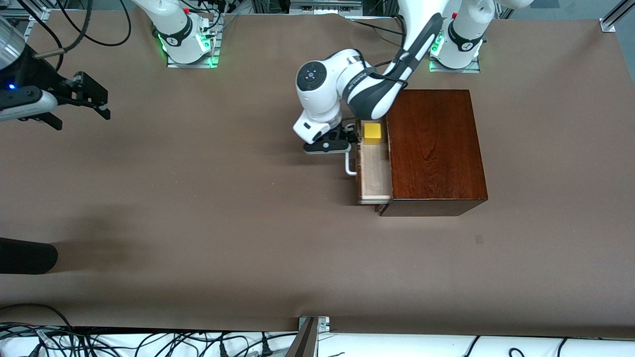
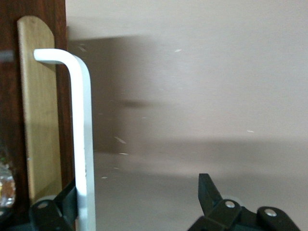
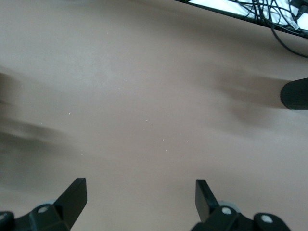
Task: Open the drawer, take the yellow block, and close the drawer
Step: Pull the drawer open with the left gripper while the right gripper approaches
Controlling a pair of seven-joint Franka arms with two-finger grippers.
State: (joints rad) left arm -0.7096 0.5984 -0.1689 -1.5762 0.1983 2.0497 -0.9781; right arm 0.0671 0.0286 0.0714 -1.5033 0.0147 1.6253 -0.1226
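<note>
Front view: drawer [image 1: 375, 171] drawn partway out of the dark reddish-brown wooden box [image 1: 434, 144], toward the right arm's end of the table, pale interior exposed. Yellow block [image 1: 372, 133] resting inside the drawer, at the end farther from the front camera, just beside the box front. Left gripper [image 1: 347, 140] low at the white U-shaped handle [image 1: 349, 163], on the handle's upper stretch, next to the block. Right gripper [image 1: 94, 106] hanging over bare brown table [image 1: 198, 198] well apart from the box, moving, fingers apart.

Left wrist view: handle bar [image 2: 82, 134] running past one dark finger [image 2: 67, 202], which touches or nearly touches it; other finger [image 2: 208, 192] well apart from the bar. Jaws spread wide, not clamped on the bar. Drawer front [image 2: 41, 110] visible as a pale wood strip against the dark box.

Right wrist view: only bare table under the right gripper [image 3: 139, 197], fingers apart, nothing between them.

Judged step: opening still under way, with the gap wide enough to show the whole block; taking the block not yet done. Next move calls for pulling the handle farther out, then lifting clear of it, shifting over the block inside the drawer, descending with fingers straddling the cube without striking the drawer front or the box edge, then closing on it.
</note>
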